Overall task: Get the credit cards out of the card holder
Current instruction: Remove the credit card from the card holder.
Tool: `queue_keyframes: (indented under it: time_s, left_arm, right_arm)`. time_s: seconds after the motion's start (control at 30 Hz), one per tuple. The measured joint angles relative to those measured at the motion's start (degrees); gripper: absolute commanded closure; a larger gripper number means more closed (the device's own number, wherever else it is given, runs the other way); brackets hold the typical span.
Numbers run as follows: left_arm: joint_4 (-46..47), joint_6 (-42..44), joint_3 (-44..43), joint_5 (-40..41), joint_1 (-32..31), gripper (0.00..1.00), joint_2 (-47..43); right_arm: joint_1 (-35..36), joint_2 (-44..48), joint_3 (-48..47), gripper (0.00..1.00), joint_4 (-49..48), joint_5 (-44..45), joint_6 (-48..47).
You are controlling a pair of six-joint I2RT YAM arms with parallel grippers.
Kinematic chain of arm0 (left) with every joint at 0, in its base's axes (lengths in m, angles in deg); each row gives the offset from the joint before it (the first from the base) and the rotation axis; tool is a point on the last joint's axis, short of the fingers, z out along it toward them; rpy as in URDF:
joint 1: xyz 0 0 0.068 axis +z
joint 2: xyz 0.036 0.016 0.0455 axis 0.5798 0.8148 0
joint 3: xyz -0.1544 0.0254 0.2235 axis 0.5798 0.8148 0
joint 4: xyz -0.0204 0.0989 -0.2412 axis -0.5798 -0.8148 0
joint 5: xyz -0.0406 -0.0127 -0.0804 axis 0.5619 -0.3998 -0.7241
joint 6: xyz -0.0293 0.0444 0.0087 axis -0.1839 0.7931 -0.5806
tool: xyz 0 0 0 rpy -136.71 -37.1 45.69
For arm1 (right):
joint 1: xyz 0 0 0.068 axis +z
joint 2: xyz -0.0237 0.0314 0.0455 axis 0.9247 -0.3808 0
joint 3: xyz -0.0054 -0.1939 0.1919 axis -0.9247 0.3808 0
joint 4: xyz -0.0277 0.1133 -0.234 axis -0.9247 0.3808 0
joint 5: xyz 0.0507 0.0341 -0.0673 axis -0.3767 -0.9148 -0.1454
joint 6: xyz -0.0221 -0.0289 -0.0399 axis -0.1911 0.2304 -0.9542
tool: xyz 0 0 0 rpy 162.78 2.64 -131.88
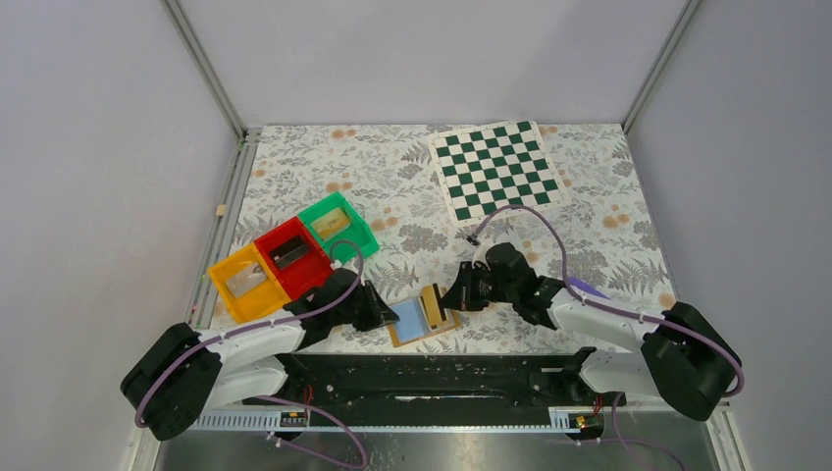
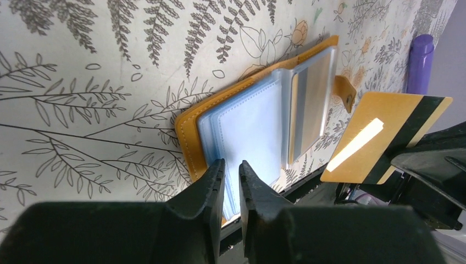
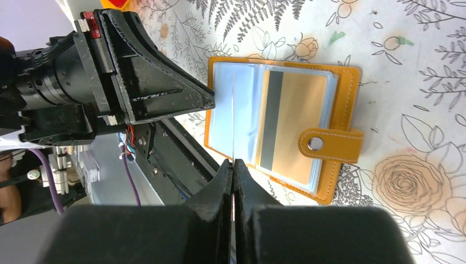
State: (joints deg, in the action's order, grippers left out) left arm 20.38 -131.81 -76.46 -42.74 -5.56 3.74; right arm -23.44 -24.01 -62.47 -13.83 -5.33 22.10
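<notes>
The left gripper (image 2: 231,175) is holding its fingers almost together, leaving only a thin gap, and is keeping them at the left edge of the holder (image 1: 410,316), over its pale-blue sleeves. The right gripper (image 3: 233,177) is pressing its fingers tight together on one gold card (image 2: 379,137), which is standing on edge just above the holder's middle. In the left wrist view the card is showing a black stripe and a white strip. The holder is lying open and face up on the table (image 1: 392,167), at the middle of its near edge, right between the two grippers. Its long axis is running along that edge, slightly tilted, with the orange border framing the sleeves. Its strap (image 3: 329,146), with the snap on it, is sticking out from the right-hand half, pointing away from the left gripper. A second gold card (image 3: 291,121) is sitting in a sleeve on that right half, its black stripe running across the holder's long axis. So two cards are showing: one in the right gripper, one in the holder. Three bins are sitting in a touching row toward the left edge: yellow bin (image 1: 245,283), red bin (image 1: 292,255) and green bin (image 1: 337,224). One chessboard (image 1: 495,169) is lying near the far right corner, well apart from the holder.
</notes>
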Motion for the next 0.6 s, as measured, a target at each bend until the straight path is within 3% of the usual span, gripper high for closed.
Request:
queue_keyframes:
  time_s: [0.3,0.6]
  left_arm:
    - [-8.2,1.4,-5.8,-0.9,-0.3,0.73,-1.3]
    - [-13.8,2.0,-14.7,-1.2,-0.3,0.59,-6.8]
  right_arm:
    - [-0.1,6.1,-1.1,1.00,5.6,3.2,-6.0]
    - [0.0,12.5,-2.2,1.00,3.6,6.1,-21.5]
